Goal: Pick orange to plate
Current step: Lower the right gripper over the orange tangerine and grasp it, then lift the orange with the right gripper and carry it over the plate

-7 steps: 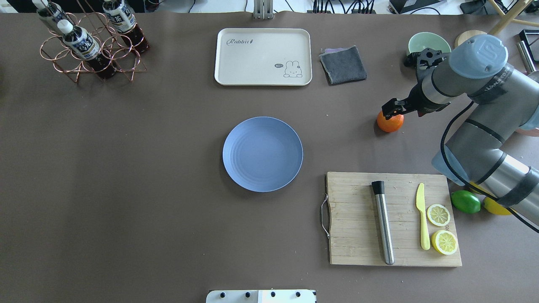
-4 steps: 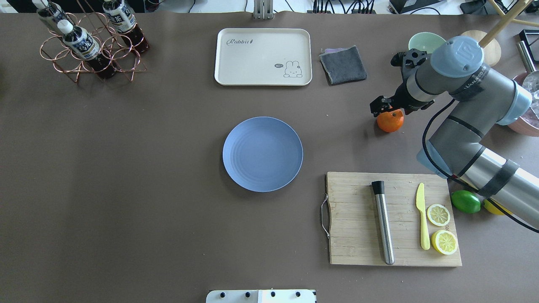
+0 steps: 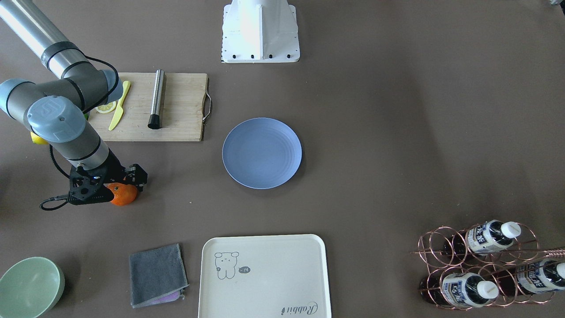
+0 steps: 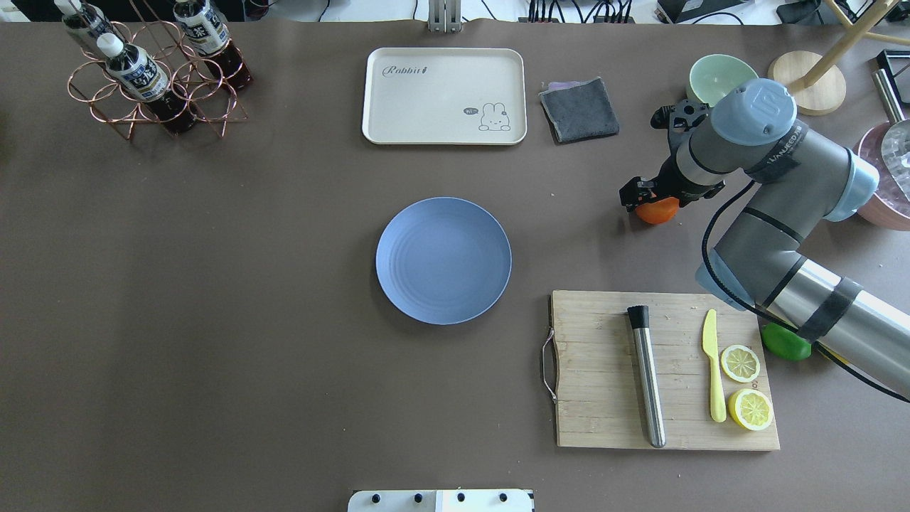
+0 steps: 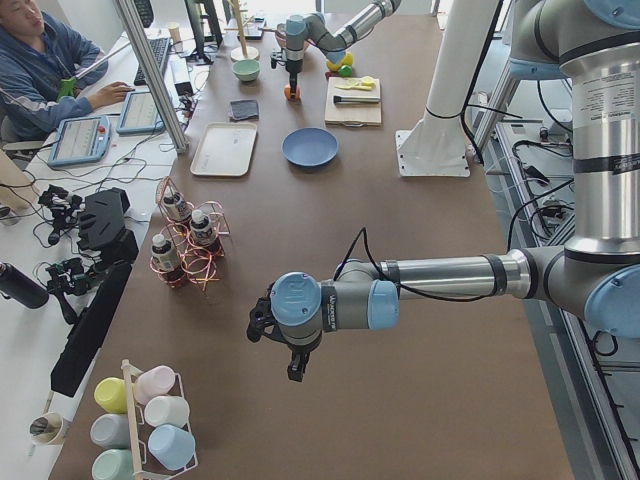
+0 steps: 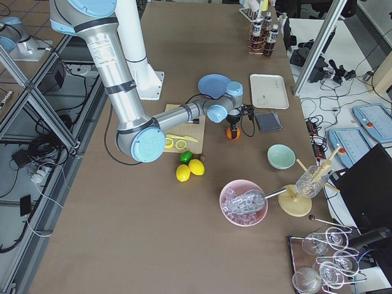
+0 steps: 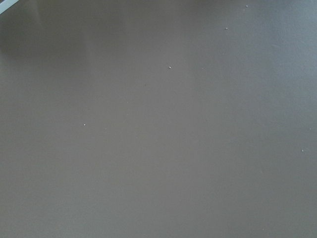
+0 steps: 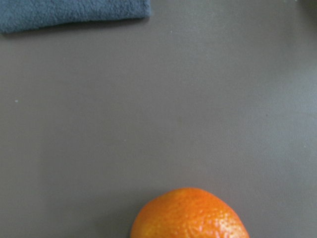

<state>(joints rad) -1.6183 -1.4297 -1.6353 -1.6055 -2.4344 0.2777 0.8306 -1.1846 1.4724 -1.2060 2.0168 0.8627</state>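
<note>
The right gripper (image 4: 648, 199) is hung low right over the orange (image 4: 657, 212), which is sat on the table (image 4: 213, 284) directly underneath it. The jaws look to be held apart, one on either side of the fruit, though actual contact can't be made out. The plate (image 4: 443, 260) is found well off to that gripper's left and a bit closer to the robot. A grey cloth (image 4: 579, 109) is seen beyond the gripper, also leftward. The left gripper (image 5: 293, 368) is only caught in the side view, over bare table, so whether it's apart or together can't be told.
</note>
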